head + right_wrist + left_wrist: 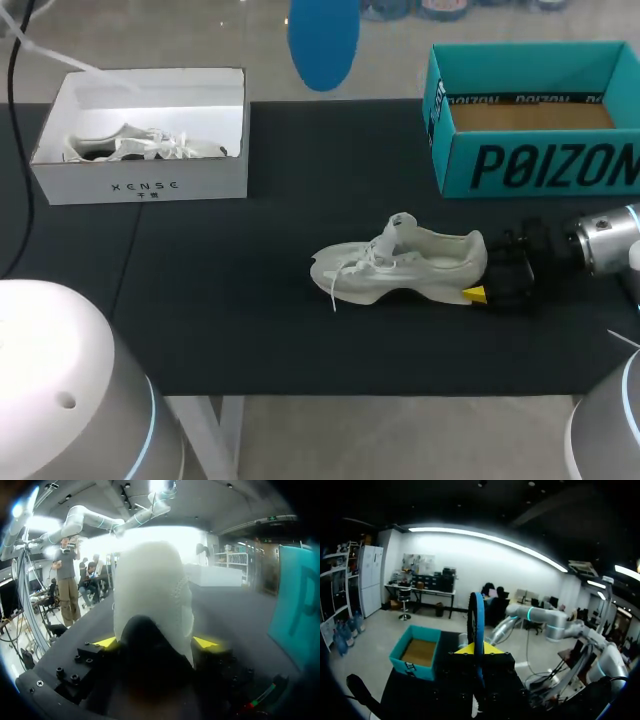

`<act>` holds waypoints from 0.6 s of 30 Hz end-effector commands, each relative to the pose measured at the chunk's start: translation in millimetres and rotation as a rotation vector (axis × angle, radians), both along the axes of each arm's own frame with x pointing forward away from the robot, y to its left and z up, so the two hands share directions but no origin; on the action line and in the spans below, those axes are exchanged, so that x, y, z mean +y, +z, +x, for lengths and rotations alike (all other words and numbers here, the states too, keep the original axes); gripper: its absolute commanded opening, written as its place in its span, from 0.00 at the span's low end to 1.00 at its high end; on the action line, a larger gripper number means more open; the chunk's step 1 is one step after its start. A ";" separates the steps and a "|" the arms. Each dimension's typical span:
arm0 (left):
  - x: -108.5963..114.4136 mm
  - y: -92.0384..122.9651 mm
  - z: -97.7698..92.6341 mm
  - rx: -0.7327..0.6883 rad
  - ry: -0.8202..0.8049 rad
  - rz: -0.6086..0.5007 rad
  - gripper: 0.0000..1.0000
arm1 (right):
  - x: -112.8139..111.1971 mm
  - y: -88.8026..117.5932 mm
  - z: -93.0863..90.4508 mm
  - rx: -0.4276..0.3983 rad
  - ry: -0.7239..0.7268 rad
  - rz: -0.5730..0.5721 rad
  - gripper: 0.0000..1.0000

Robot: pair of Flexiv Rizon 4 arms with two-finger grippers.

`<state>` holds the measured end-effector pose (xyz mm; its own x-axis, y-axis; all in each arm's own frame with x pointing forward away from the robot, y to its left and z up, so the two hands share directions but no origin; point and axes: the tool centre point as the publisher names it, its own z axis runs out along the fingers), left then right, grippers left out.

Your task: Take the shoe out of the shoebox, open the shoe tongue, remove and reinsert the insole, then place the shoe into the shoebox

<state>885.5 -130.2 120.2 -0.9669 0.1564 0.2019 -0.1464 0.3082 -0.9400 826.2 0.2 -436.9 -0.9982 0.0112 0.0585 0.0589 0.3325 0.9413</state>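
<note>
1. Head view: the white shoe (400,265) lies mid-table, toe toward the left edge, with the right gripper (488,270) clamped on its heel.
2. The left gripper (476,652) pinches the blue insole (323,40), raised above the table's far edge.
3. The insole probably has to descend along the shoe's length.

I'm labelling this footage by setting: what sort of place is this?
Probably a robot test bench, not a shop: a black-topped table carries a teal shoebox and a white shoebox, the right gripper grips a white shoe by the heel, and the left gripper holds a blue insole.
</note>
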 end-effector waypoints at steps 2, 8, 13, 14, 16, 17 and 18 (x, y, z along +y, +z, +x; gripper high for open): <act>2.6 13.3 9.2 0.018 -0.040 0.004 0.00 | 1.7 -6.3 1.0 -0.001 -0.002 -0.001 0.00; 1.5 24.7 17.2 0.074 -0.101 -0.056 0.00 | 1.7 -6.3 1.0 -0.001 -0.002 -0.001 0.00; -5.0 30.4 14.9 0.076 -0.138 -0.059 0.00 | 1.7 -6.3 1.0 -0.001 -0.002 -0.001 0.00; -6.4 30.9 13.9 0.069 -0.146 -0.049 0.00 | 1.7 -6.3 1.0 -0.001 -0.002 -0.001 0.00; -8.6 31.1 12.0 0.071 -0.143 -0.029 0.00 | 1.7 -6.3 1.0 -0.001 -0.002 -0.001 0.00; -8.6 31.1 12.0 0.071 -0.143 -0.029 0.00 | 1.7 -6.3 1.0 -0.001 -0.002 -0.001 0.00; -8.6 31.1 12.0 0.071 -0.143 -0.029 0.00 | 1.7 -6.3 1.0 -0.001 -0.002 -0.001 0.00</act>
<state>892.7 -137.8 146.4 -0.9226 0.2857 0.2593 -0.1745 0.2904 -0.9409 826.2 0.2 -436.9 -0.9982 0.0111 0.0585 0.0589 0.3324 0.9413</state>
